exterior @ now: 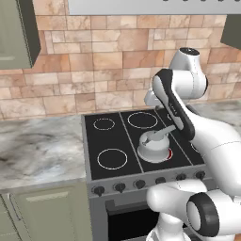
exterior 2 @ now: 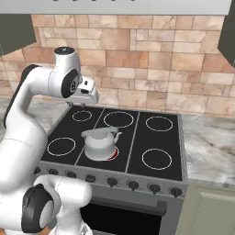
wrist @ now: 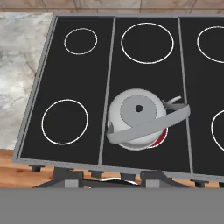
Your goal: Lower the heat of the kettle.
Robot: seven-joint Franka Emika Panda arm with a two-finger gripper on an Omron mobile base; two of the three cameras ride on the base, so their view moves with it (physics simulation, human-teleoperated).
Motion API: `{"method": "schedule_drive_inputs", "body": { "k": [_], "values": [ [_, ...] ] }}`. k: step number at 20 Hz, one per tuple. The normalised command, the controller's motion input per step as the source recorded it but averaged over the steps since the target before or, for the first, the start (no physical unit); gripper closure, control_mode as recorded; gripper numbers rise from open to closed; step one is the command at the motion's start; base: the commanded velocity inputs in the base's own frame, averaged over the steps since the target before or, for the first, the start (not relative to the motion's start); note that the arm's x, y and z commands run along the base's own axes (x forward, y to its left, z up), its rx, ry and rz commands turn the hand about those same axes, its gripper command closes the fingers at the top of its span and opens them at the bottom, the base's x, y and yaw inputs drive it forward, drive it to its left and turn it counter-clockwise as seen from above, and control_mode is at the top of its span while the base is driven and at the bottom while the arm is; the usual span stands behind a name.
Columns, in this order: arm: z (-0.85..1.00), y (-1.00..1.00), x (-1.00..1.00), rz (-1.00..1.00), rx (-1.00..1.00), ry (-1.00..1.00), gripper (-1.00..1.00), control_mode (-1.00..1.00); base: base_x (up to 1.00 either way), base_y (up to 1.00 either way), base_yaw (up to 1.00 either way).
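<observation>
Kettle (wrist: 136, 119) sits on the front centre burner of the black glass cooktop (wrist: 78, 87), upright, lid on. A red glow (wrist: 162, 135) shows under its base on the spout side, so that burner reads as lit. Same in the right base view: kettle (exterior 2: 101, 142) front centre, red arc at its foot. In the left base view the kettle (exterior: 153, 145) is just left of the arm's forearm, in full view.

Cooktop has white burner rings; two on the left column, one behind the kettle, more to the right. Those rings show no glow.

Row of dark knobs (exterior 2: 133, 184) runs along the stove's front panel, below the glass edge. Oven door beneath, dark window.

Gripper (wrist: 111, 177): the two dark fingertips sit at the bottom of the hand view, over the front edge of the stove near the knob row, apart from each other with a gap between; nothing between them. Looks open, not touching the kettle.

Room: grey marbled counter (exterior: 42, 150) on both sides of the stove, tan stone-tile backsplash (exterior 2: 151, 64), olive-green cabinets (exterior: 16, 33) above and below, pale hood (exterior: 150, 5) overhead. Wood floor strip shows under the stove front in the hand view.
</observation>
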Motion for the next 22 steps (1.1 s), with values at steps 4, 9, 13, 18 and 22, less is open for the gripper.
{"method": "schedule_drive_inputs", "body": {
  "k": [4,9,13,18,22],
  "values": [
    [0.0,0.0,0.0,0.0,0.0,0.0,-1.0,1.0,-0.01,-0.06,0.0],
    [0.0,0.0,0.0,0.0,0.0,0.0,-1.0,1.0,-0.01,-0.57,-0.05],
    [0.0,0.0,0.0,0.0,0.0,0.0,-1.0,1.0,0.0,-0.56,-0.05],
    [0.0,0.0,0.0,0.0,0.0,0.0,-1.0,1.0,0.01,-0.45,-0.02],
    [0.0,0.0,0.0,0.0,0.0,0.0,-1.0,1.0,0.11,-0.48,0.0]
  ]
}}
